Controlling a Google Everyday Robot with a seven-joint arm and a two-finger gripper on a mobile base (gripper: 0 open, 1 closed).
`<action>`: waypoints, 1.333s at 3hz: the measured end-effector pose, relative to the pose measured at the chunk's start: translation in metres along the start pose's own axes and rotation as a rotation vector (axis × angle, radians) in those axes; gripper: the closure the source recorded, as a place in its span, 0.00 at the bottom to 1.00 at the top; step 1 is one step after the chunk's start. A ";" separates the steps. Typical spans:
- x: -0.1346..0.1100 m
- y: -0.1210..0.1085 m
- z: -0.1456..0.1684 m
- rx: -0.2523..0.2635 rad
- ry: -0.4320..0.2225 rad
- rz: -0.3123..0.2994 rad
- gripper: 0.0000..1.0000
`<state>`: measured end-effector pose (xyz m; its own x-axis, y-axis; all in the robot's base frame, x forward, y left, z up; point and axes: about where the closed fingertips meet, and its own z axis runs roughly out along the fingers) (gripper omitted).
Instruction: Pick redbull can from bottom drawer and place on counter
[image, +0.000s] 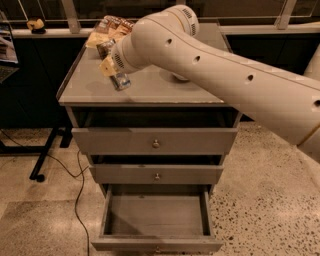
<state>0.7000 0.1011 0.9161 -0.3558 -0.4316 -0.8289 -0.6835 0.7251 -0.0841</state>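
While the bottom drawer (156, 220) is standing open below the counter (85, 87), the gripper (111, 67) is hanging at the tilted redbull can (120, 81) near the counter's left edge, likely for set-down; it is clamping the can

Dim, warm-lit room with a beige speckled terrazzo floor (265, 200) and dark window glass (240, 9).
Pale window posts (71, 15) rise from a light sill (50, 33) above a black lower wall (30, 90). A grey metal drawer cabinet (155, 144) stands before it. At left, a black wheeled stand leg (46, 155) and a thin black cable (76, 200) lie on the floor.
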 end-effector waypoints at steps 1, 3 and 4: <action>-0.020 -0.013 0.020 0.004 -0.001 -0.021 1.00; -0.045 -0.024 0.059 0.001 0.021 -0.048 1.00; -0.036 -0.025 0.075 -0.007 0.063 -0.038 1.00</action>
<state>0.7777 0.1389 0.9065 -0.3684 -0.4917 -0.7890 -0.7018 0.7037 -0.1109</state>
